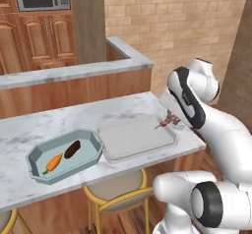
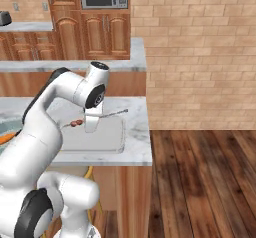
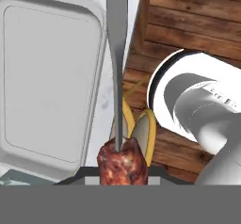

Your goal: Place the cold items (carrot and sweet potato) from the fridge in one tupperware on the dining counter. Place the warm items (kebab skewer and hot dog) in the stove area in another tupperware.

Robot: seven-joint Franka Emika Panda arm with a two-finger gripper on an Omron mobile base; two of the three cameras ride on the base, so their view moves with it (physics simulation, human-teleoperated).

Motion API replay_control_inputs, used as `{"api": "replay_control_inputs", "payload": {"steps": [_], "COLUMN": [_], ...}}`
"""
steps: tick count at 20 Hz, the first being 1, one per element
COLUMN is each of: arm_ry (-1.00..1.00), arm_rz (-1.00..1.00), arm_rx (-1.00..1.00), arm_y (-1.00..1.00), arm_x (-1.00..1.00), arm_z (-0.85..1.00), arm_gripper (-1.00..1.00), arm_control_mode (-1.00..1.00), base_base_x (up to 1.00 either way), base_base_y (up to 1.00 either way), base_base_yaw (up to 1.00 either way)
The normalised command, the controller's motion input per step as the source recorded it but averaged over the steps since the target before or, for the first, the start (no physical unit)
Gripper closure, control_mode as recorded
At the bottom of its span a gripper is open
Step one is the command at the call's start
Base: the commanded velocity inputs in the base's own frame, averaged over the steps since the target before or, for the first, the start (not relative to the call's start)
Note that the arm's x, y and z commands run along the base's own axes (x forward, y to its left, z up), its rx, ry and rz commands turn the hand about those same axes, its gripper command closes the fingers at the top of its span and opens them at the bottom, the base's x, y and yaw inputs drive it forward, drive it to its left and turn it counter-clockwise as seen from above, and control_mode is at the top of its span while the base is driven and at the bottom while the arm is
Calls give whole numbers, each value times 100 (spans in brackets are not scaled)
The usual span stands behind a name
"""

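My gripper (image 1: 172, 120) is shut on the kebab skewer (image 1: 166, 122), holding it by its meat end just above the right edge of the empty grey tupperware (image 1: 135, 137) on the dining counter (image 1: 19, 130). In the hand view the skewer's meat (image 3: 122, 164) sits between my fingertips. Its metal rod (image 3: 116, 53) runs along the rim of that tupperware (image 3: 47, 77). To the left, a teal tupperware (image 1: 34, 154) holds the carrot (image 1: 53, 162) and the dark sweet potato (image 1: 72, 149). The hot dog is out of view.
Round stools (image 1: 118, 189) stand under the counter's front edge. The counter's right end (image 2: 145, 132) drops to wooden floor (image 2: 200, 182). A raised ledge (image 1: 74, 71) runs behind the counter, and a brick wall (image 1: 187, 21) stands beyond.
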Motion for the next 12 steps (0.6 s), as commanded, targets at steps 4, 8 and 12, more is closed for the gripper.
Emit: {"api": "replay_control_inputs", "payload": {"steps": [4,8,12], "arm_ry": [25,13,1], "arm_rz": [11,0,-3], "arm_rx": [0,-7,-8], "arm_y": [-5,18,50], "arm_x": [100,89,39], "arm_z": [-34,-46,-62], "arm_gripper": [100,100,100], "arm_control_mode": [-100,-100,-100], "base_base_x": [0,0,0], "base_base_y": [0,0,0], "base_base_yaw": [0,0,0]}}
